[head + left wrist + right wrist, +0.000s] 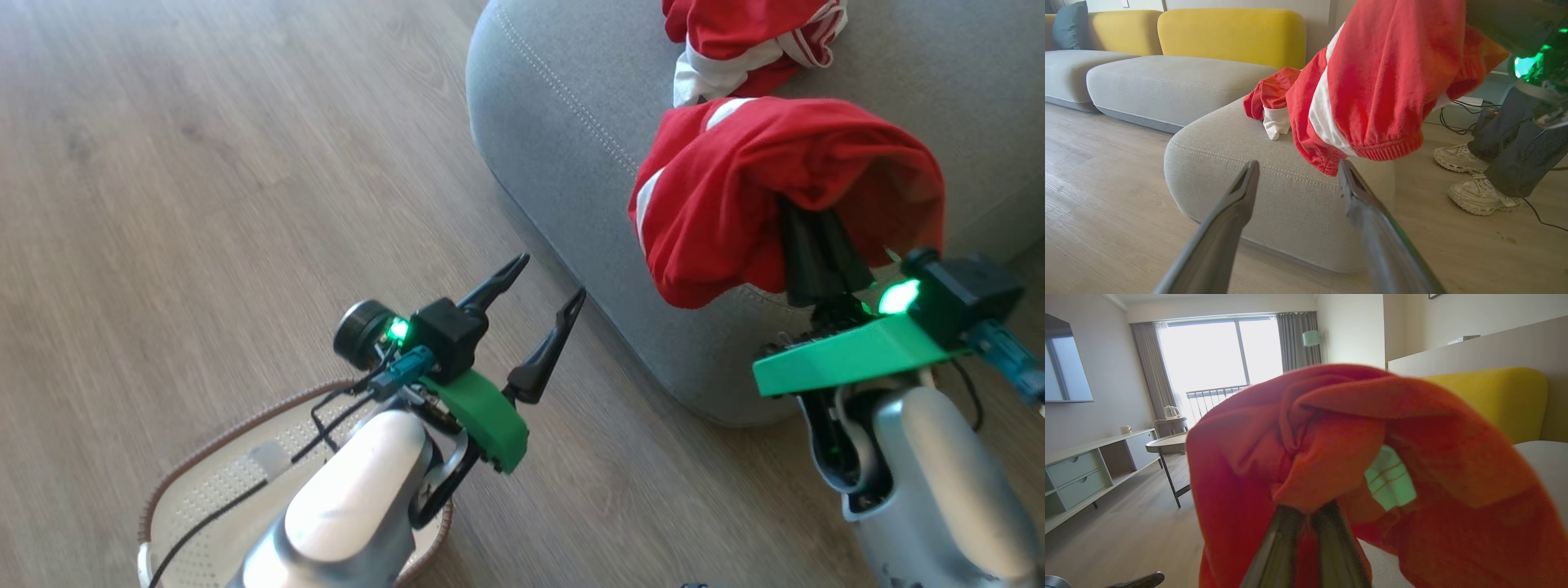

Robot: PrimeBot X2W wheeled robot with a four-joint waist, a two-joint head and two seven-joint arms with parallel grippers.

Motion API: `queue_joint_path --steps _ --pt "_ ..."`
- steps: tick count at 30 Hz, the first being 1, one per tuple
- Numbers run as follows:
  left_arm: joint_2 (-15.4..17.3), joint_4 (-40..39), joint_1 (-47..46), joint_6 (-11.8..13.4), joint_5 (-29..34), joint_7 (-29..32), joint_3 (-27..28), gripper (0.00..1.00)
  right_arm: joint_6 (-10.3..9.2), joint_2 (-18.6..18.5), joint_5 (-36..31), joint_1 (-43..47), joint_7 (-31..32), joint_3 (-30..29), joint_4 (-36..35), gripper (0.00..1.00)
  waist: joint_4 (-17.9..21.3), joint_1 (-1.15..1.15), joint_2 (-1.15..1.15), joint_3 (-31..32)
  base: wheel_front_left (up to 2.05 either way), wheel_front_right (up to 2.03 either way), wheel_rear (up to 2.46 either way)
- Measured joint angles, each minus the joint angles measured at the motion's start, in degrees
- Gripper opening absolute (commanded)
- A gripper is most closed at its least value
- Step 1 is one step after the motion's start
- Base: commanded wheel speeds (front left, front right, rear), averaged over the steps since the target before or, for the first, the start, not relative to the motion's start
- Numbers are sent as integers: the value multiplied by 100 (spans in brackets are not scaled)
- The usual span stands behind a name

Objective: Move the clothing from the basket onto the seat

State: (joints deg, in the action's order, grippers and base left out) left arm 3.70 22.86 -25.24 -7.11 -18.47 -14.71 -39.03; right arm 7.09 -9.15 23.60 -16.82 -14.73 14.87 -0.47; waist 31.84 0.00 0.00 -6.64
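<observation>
Right gripper [1307, 512] clamped on garment [784, 180], hanging over the near corner of the seat [571, 122]; cushion top lies ahead and below. Left gripper [552, 276] parted, empty, near basket [214, 439].

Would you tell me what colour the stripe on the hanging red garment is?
White, on the soft red fabric garment; clearest in the left wrist view.

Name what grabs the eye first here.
A red garment is draped over the shut right gripper and hangs above the edge of the grey seat. A second garment lies crumpled further back on the seat. The left gripper is open and empty over the floor, between the basket and the seat.
</observation>
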Motion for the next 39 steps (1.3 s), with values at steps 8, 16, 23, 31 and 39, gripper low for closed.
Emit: queue_joint_path --steps 8,16,23,31,39 --pt "13 10 -226 -1 -185 0 -308 100 0 107 -177 172 0 -350 -207 0 41 0 0 -200 0 0 0" --pt "205 -160 -263 -1 -187 0 -508 100 0 59 -305 -243 -1 -870 -177 0 52 0 0 -561 0 0 0" --pt "459 -318 -438 -1 -124 0 -537 100 0 -388 -347 -1270 -1 -1065 205 0 64 1 0 -1029 0 0 0" --pt "658 -434 -700 1 78 4 -533 100 0 -615 -353 -2301 -1 -1596 667 0 70 1 0 -1684 0 0 0" --pt "780 -573 -983 1 164 138 -576 100 0 -1028 -393 -3272 -3 -2182 1085 0 -90 2 0 -2400 0 0 0"
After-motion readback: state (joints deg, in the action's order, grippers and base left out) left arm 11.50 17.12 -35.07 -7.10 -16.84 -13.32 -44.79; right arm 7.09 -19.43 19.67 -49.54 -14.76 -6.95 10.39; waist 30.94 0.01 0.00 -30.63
